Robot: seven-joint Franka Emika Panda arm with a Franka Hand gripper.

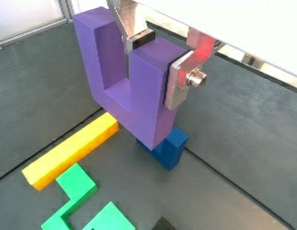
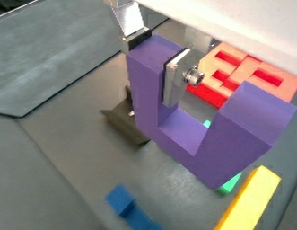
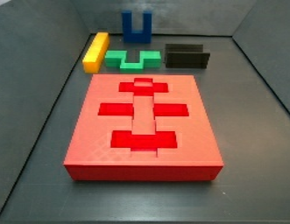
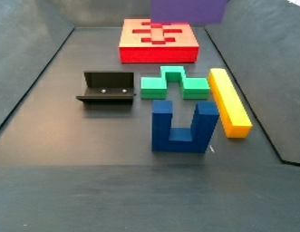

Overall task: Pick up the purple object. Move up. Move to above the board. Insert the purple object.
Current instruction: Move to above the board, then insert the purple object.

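My gripper (image 1: 157, 56) is shut on one prong of the purple object (image 1: 109, 76), a matte purple U-shaped block, and holds it well above the floor. Both wrist views show silver fingers (image 2: 177, 76) clamping that prong of the purple object (image 2: 222, 126), with the base hanging down. In a side view only a purple patch (image 4: 188, 9) shows at the top edge, in front of the board's far edge. The board is a thick red slab with cross and bar cutouts, also seen in the side view (image 3: 95, 131) and wrist view (image 2: 247, 72). The gripper itself is out of both side views.
On the floor lie a blue U-shaped block (image 4: 182, 127) (image 3: 137, 26) (image 1: 171, 148), a yellow bar (image 4: 228, 101) (image 3: 95, 50) (image 1: 73, 153), a green piece (image 4: 174, 83) (image 3: 133, 59) (image 1: 79, 193) and the fixture (image 4: 106, 88) (image 3: 187, 55) (image 2: 126, 121).
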